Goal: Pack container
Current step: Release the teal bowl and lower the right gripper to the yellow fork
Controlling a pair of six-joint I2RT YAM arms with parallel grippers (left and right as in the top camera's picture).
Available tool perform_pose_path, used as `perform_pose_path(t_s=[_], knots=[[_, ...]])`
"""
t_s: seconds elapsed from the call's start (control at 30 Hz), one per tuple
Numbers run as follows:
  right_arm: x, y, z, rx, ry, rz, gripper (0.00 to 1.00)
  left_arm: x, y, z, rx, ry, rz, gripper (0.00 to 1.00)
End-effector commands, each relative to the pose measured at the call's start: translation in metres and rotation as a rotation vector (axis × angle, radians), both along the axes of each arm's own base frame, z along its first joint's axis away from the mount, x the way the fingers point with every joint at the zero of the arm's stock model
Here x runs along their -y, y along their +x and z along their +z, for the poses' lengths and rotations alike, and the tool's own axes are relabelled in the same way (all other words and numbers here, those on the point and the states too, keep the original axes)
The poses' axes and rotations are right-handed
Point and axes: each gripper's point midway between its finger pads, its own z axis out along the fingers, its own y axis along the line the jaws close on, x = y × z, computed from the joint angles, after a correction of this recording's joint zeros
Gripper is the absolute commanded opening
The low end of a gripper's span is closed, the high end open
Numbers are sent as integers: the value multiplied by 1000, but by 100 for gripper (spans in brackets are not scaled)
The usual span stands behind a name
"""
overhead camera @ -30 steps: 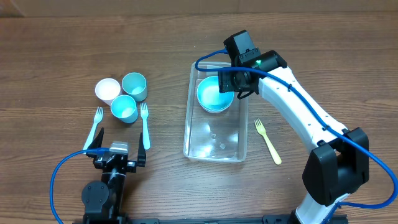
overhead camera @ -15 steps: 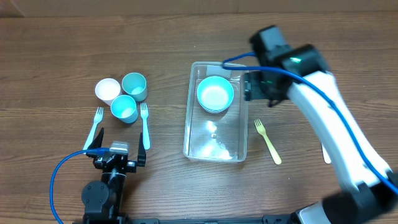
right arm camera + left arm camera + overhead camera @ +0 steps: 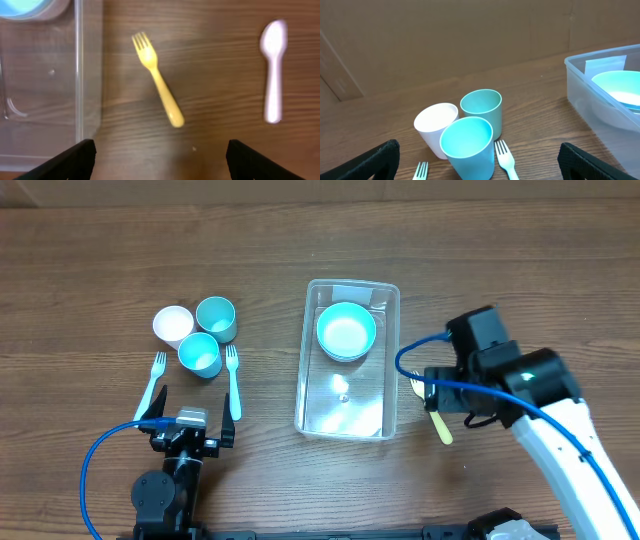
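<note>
The clear container (image 3: pixel 302 385) stands mid-table with a teal bowl (image 3: pixel 346 330) in its far end. Just right of it my right gripper (image 3: pixel 440 395) hangs open above a yellow fork (image 3: pixel 441 424) lying on the wood. In the right wrist view the yellow fork (image 3: pixel 159 95) lies ahead of the open, empty right gripper (image 3: pixel 160 165), with the container wall (image 3: pixel 79 75) at left. My left gripper (image 3: pixel 193 412) rests open at the front left. From the left wrist, the left gripper (image 3: pixel 480 170) faces three cups and holds nothing.
A white cup (image 3: pixel 172 324), a green-teal cup (image 3: pixel 216 317) and a bright teal cup (image 3: pixel 200 354) cluster at the left, flanked by a light blue fork (image 3: pixel 152 385) and a pale fork (image 3: pixel 233 380). A pale spoon (image 3: pixel 274 75) lies right of the yellow fork.
My right arm has swung from the bowl in the container out to the right and toward the front, and is still moving over the yellow fork. The bowl stays in the container. The left arm has not moved.
</note>
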Motion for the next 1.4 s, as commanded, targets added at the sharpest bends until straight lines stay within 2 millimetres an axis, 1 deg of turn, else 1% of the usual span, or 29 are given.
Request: perform_pose_path(t_s=[0.0, 0.07, 0.13, 0.17, 0.27, 0.37, 0.4, 0.47, 0.5, 0.53, 0.57, 0.6, 0.63, 0.77, 0.8, 0.83, 0.9, 0.93, 0.97, 1.13, 1.23, 1.3, 1.37], knots=[[-4, -2, -12, -46, 114, 17, 86, 2, 0, 0, 7, 10, -9, 100], [10, 2, -13, -43, 111, -25, 86, 2, 0, 0, 7, 10, -9, 100], [26, 2, -14, -51, 100, -42, 88, 2, 0, 0, 7, 10, -10, 100], [29, 2, -14, -54, 94, -37, 89, 2, 0, 0, 7, 10, -9, 100], [32, 2, -15, -53, 88, -15, 88, 2, 0, 0, 7, 10, -9, 100], [28, 7, -17, -37, 109, -9, 79, 2, 0, 0, 7, 10, -10, 100], [28, 7, -21, -37, 112, -8, 78, 2, 0, 0, 7, 10, -9, 100], [28, 6, -34, -50, 103, 21, 78, 2, 0, 0, 7, 10, -9, 100], [28, 4, -41, -62, 100, 31, 79, 2, 0, 0, 7, 10, -9, 100], [27, 3, -51, -76, 102, 34, 83, 2, 0, 0, 7, 10, -9, 100], [27, 2, -56, -80, 105, 34, 94, 2, 0, 0, 7, 10, -10, 100], [26, 3, -60, -83, 111, 35, 98, 2, 0, 0, 7, 10, -9, 100], [25, 3, -62, -85, 116, 36, 100, 2, 0, 0, 7, 10, -9, 100], [24, 14, -60, -42, 118, 39, 100, 2, 0, 0, 7, 10, -10, 100], [24, 16, -60, -34, 118, 39, 100, 2, 0, 0, 7, 10, -9, 100], [24, 17, -60, -33, 119, 40, 96, 2, 0, 0, 7, 10, -10, 100], [23, 18, -60, -27, 116, 52, 73, 2, 0, 0, 7, 10, -9, 100], [23, 18, -61, -33, 112, 69, 68, 2, 0, 0, 7, 10, -9, 100], [24, 17, -63, -42, 110, 75, 65, 2, 0, 0, 7, 10, -9, 100], [24, 13, -81, -127, 107, 70, 65, 2, 0, 0, 7, 10, -10, 100], [20, 13, -94, -177, 120, 88, 67, 2, 0, 0, 7, 10, -10, 100], [17, 13, -103, -205, 129, 141, 71, 2, 0, 0, 7, 10, -10, 100], [16, 15, -107, -210, 134, 151, 73, 2, 0, 0, 7, 10, -9, 100]])
